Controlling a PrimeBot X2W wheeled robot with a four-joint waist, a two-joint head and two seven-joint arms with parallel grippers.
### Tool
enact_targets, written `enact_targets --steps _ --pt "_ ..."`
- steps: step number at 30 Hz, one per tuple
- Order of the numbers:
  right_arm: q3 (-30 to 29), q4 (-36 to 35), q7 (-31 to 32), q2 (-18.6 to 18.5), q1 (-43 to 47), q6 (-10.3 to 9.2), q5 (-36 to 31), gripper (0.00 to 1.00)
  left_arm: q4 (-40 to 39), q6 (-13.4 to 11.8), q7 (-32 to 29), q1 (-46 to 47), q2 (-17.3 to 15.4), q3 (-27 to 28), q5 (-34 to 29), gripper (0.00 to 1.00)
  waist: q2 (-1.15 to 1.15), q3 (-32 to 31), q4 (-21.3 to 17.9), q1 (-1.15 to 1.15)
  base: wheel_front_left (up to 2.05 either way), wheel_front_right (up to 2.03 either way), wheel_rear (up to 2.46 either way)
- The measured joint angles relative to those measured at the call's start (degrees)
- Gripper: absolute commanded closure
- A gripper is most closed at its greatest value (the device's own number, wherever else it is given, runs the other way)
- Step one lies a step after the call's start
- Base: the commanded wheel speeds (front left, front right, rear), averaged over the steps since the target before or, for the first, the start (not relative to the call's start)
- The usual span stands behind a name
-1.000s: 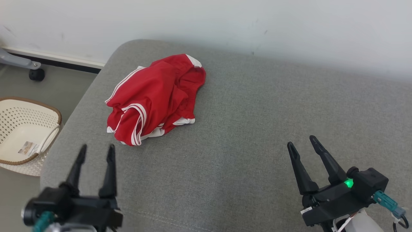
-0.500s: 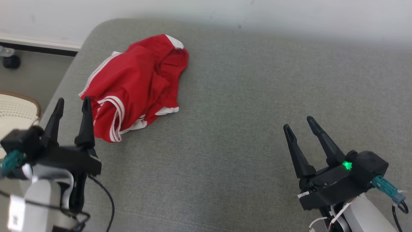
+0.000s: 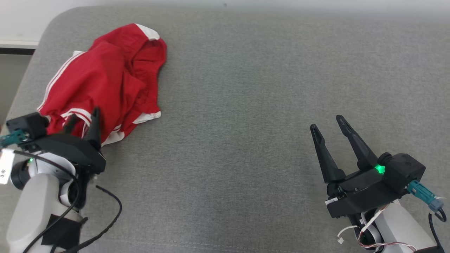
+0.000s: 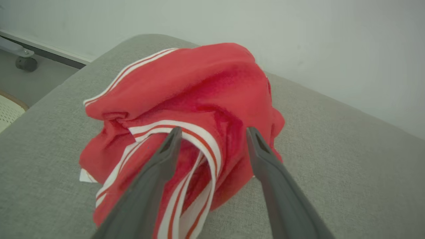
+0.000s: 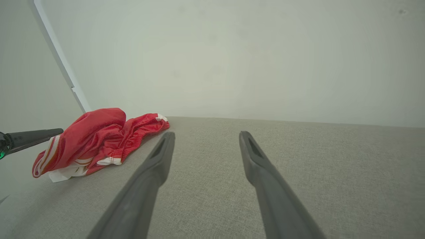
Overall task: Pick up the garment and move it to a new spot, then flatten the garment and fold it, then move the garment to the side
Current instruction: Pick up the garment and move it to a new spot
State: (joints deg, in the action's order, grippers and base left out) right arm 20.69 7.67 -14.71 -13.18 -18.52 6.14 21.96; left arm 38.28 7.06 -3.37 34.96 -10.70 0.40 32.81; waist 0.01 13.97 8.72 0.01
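One red garment (image 3: 105,73) with white stripes, crumpled in a heap at the far left corner of the one grey cushion (image 3: 246,105). Two grippers. Left gripper (image 3: 83,117) sits low at the cushion's left edge, forearm angled in from the near left, fingers (image 4: 149,186) spread, tips at the garment's striped near hem, nothing pinched. Right gripper (image 3: 326,123) hovers over the cushion's near right part, fingers spread and empty, pointing toward the cushion's far edge, well apart from the garment.
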Motion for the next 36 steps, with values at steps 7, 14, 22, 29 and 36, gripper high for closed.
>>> enact_targets --steps 7,14,22,29,36 --pt "-0.94 0.21 0.00 -0.09 -0.01 0.01 0.00 0.00 5.83 0.01 -2.86 1.35 0.76 -1.32 0.25 0.15 0.00 0.96 -1.53 0.00 0.00 0.00 0.00" --pt "-1.30 0.46 0.00 -0.01 -0.01 0.26 0.00 0.00 8.62 0.03 -3.08 4.01 0.07 -1.57 0.25 1.00 0.00 0.84 -1.36 0.00 0.00 0.00 0.00" --pt "-1.26 2.04 0.00 0.47 -0.01 0.44 -0.01 0.00 10.42 0.09 -0.45 5.01 -0.02 -3.38 -0.26 1.00 0.00 -0.60 -0.98 -0.01 0.00 0.00 0.00" --pt "-0.97 2.50 0.00 0.79 0.03 0.52 -0.01 0.00 7.50 0.11 2.63 6.33 -0.02 -6.47 -0.30 1.00 0.00 -2.49 -1.05 -0.01 0.00 0.00 0.00" --pt "-0.49 3.52 0.00 1.93 0.29 0.69 0.01 0.00 0.45 0.11 5.59 6.54 0.18 -12.56 -0.70 1.00 0.00 -4.21 -2.38 -0.01 0.00 0.00 0.00"
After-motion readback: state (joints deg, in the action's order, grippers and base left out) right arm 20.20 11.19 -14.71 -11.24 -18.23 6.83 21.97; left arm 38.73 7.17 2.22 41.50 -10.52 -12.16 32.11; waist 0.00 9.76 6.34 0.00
